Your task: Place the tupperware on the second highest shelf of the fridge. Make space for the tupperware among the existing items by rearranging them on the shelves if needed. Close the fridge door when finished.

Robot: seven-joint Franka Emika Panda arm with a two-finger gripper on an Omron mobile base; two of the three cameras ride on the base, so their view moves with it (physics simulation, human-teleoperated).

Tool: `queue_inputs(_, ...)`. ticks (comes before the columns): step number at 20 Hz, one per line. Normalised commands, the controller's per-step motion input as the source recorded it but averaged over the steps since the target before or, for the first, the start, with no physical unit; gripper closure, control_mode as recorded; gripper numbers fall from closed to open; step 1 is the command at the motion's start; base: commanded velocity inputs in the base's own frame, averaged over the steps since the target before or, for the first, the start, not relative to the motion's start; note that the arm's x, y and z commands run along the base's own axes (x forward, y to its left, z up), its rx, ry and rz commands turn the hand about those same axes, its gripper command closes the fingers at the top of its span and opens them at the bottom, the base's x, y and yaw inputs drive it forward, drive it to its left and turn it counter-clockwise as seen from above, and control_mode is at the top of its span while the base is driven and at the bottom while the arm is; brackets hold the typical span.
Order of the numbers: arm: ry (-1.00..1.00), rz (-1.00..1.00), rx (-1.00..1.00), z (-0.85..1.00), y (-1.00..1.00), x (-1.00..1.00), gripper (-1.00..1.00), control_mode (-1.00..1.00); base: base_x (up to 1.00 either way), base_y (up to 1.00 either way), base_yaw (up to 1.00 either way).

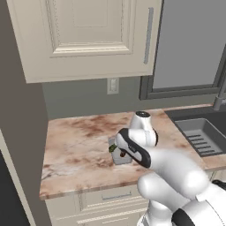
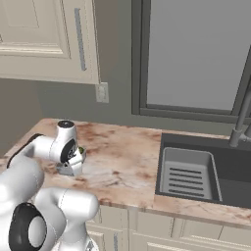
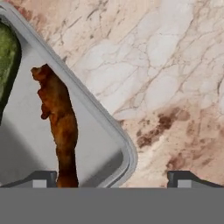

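Tupperware [image 3: 52, 131], small square translucent grey-white plastic box, sits on marbled pink-brown counter [image 1: 79, 145], left of dark sink [image 2: 196, 171]. Gripper [image 3: 111, 179] directly above, jaws apart, straddling one rim. Likely light, rigid, slick-walled; grip across opposite walls.

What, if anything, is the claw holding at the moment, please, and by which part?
Nothing is held. The claw is open just above the tupperware, one fingertip over the box, the other over the counter.
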Motion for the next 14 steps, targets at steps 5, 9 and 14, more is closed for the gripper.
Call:
queue_inputs(5, 0.0, 0.0, 0.0, -0.32, 0.04, 0.33, -1.0, -1.0, 0.0, 0.0, 0.0)
queue_inputs(9, 0.0, 0.0, 0.0, -0.44, 0.11, 0.22, -1.0, -1.0, 0.0, 0.0, 0.0)
queue_inputs(14, 0.0, 0.0, 0.0, -0.46, 0.14, 0.22, -1.0, -1.0, 0.0, 0.0, 0.0)
